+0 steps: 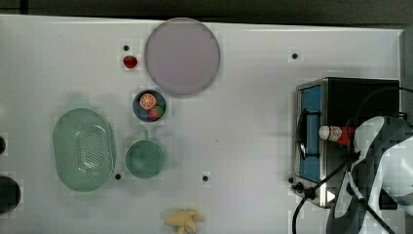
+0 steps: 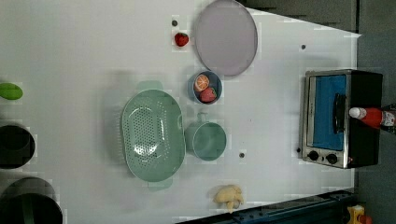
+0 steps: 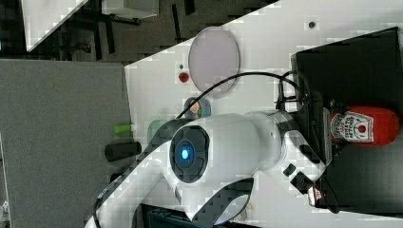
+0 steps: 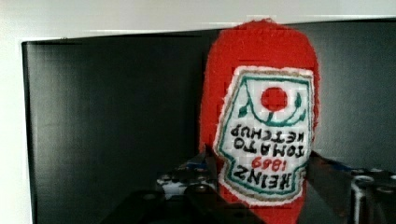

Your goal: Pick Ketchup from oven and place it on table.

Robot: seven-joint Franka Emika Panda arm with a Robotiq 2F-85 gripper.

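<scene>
The Ketchup (image 4: 261, 116), a red bottle with a white-and-red label, lies flat on the black top of the oven (image 1: 363, 97). Its white cap (image 1: 324, 131) juts out over the blue glass door (image 2: 329, 112). My gripper (image 4: 264, 165) straddles the bottle's lower body, with one finger (image 4: 208, 163) against each side of the label, so it is shut on the bottle. In the right view the white arm reaches over the oven (image 3: 351, 61) to the Ketchup (image 3: 366, 126). The white table (image 1: 243, 146) spreads out to the top view's left of the oven.
On the table are a lilac plate (image 1: 181, 56), a strawberry (image 1: 130, 62), a blue bowl of fruit (image 1: 149, 106), a green colander (image 1: 84, 148), a green cup (image 1: 144, 158) and a yellow banana bunch (image 1: 185, 220). Black cables (image 1: 316, 187) hang past the oven's knob end.
</scene>
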